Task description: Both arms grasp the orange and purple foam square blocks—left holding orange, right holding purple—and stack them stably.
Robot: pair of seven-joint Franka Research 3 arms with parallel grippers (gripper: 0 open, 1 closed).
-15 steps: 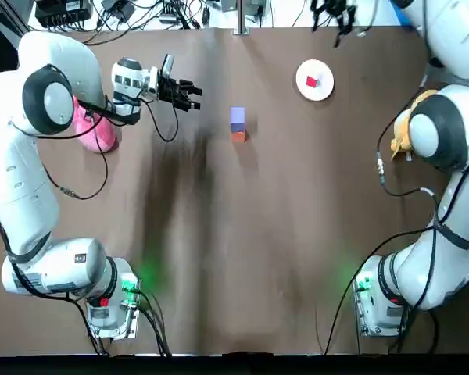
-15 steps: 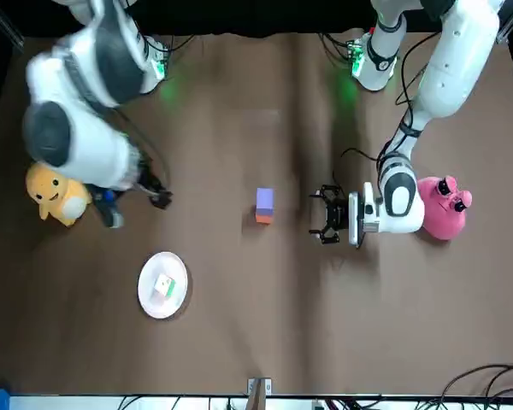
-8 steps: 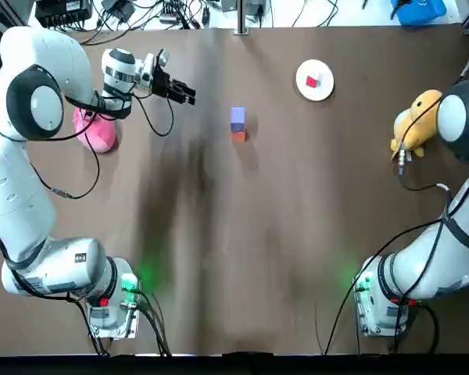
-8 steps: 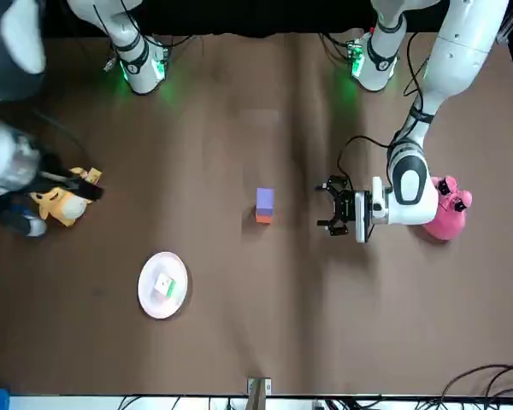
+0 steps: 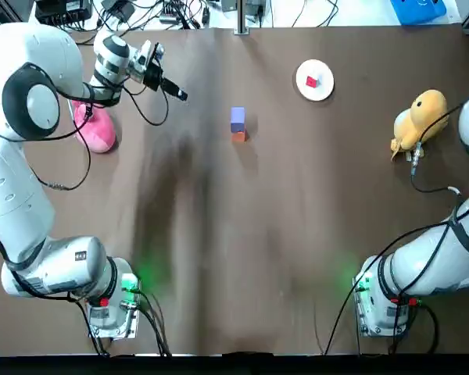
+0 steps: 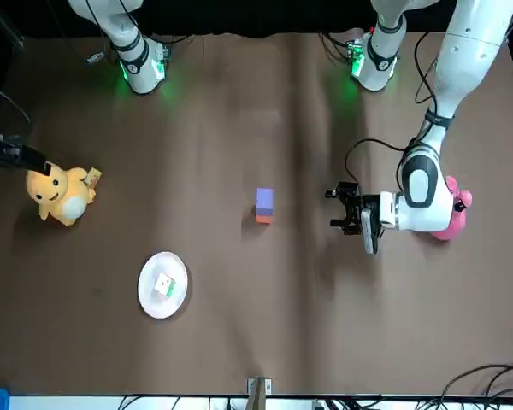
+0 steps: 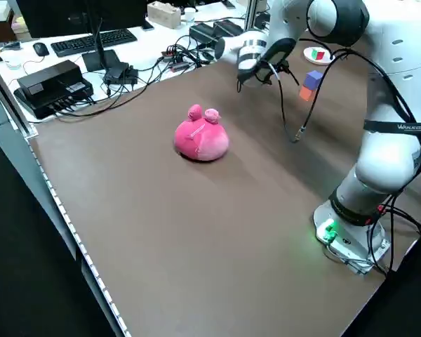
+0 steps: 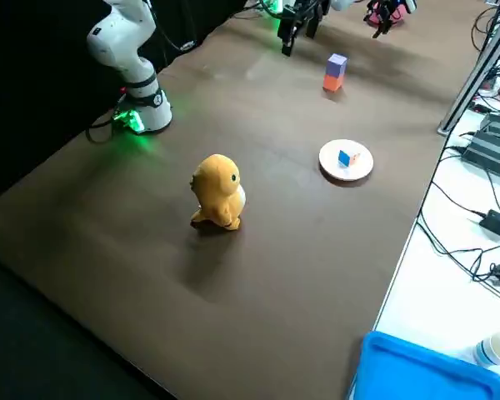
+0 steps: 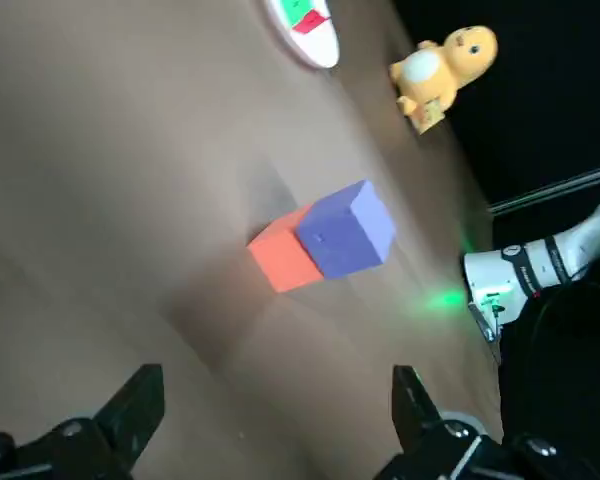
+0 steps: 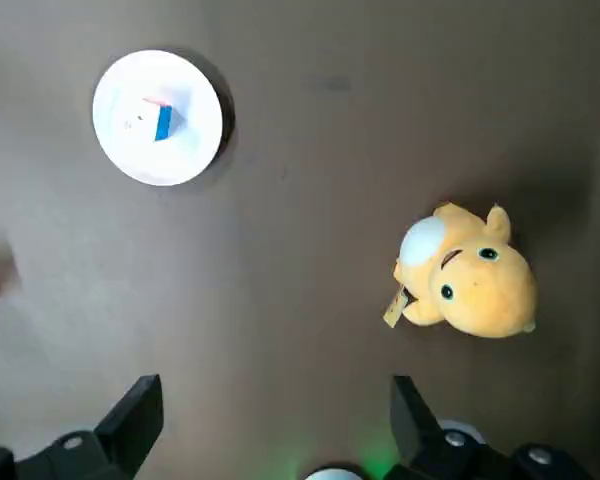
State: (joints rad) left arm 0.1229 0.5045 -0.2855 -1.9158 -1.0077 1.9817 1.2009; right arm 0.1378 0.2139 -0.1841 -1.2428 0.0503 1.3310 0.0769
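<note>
Brown tabletop [image 5: 242,250] holds one pink plush [image 5: 94,129] and one yellow plush [image 5: 418,117] at its sides; between them one purple foam block [image 5: 238,116] sits on one orange foam block [image 5: 238,136], the stack's long axis upright, with one white plate [image 5: 322,87] farther off. Left gripper [image 6: 340,208], beside the pink plush, points toward the stack, fingers apart; right gripper [image 10: 272,390] hangs off to the side of the yellow plush, fingers apart.

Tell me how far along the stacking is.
Done: the purple block sits on the orange block, standing free mid-table. In hand: nothing; the left gripper is open near the pink toy, and the right gripper is open near the yellow toy. Left: nothing that shows.
</note>
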